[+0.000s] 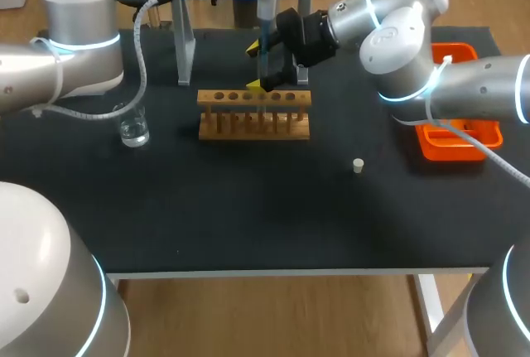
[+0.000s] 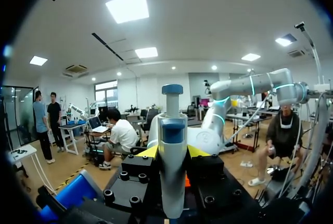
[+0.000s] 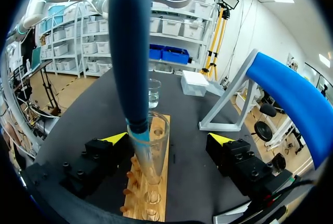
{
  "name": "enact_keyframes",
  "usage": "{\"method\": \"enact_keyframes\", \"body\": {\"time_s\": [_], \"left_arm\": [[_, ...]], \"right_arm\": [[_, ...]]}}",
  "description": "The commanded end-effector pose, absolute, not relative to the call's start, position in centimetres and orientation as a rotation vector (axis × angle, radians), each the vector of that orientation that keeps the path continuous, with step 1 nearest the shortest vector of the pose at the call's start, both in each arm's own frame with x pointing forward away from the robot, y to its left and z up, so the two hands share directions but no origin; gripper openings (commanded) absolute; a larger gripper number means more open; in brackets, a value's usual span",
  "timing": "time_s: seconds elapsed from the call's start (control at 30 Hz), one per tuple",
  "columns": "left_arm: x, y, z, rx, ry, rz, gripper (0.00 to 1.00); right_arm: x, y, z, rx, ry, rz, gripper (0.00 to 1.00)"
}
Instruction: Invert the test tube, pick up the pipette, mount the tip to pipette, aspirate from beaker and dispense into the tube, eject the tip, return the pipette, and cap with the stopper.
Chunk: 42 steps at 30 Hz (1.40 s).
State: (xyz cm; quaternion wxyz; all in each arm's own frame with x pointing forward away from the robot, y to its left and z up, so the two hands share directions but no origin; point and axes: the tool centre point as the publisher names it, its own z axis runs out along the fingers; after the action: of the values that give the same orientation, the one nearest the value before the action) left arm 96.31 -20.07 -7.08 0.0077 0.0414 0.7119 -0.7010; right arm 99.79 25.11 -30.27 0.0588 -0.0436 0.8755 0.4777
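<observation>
One tube (image 3: 158, 146), contents unreadable | left pincer (image 2: 173, 152) clamped on pipette (image 2: 173, 125) | right pincer (image 3: 169, 138) apart, flanking it

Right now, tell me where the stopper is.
In the head view, the stopper lies alone on the right, between the wooden rack and the orange tray.

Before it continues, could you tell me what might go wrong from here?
The pipette has its tip inside the tube, while the right tool stands open around it: a sideways move could tip the tube in the rack. The left arm's cable hangs near the beaker and might snag it.
</observation>
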Motion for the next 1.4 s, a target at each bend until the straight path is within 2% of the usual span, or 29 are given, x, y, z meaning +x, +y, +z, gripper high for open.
{"method": "enact_keyframes", "body": {"time_s": [0.03, 1.4], "left_arm": [[96.42, -20.06, -7.37, 0.129, 2.222, -2.198, 0.00], [96.74, -19.90, -7.93, 0.085, 2.213, -2.203, 0.00]], "right_arm": [[99.75, 25.04, -30.19, -0.132, 2.654, 1.445, 1.00], [99.75, 25.04, -30.19, -0.132, 2.654, 1.445, 1.00]]}}
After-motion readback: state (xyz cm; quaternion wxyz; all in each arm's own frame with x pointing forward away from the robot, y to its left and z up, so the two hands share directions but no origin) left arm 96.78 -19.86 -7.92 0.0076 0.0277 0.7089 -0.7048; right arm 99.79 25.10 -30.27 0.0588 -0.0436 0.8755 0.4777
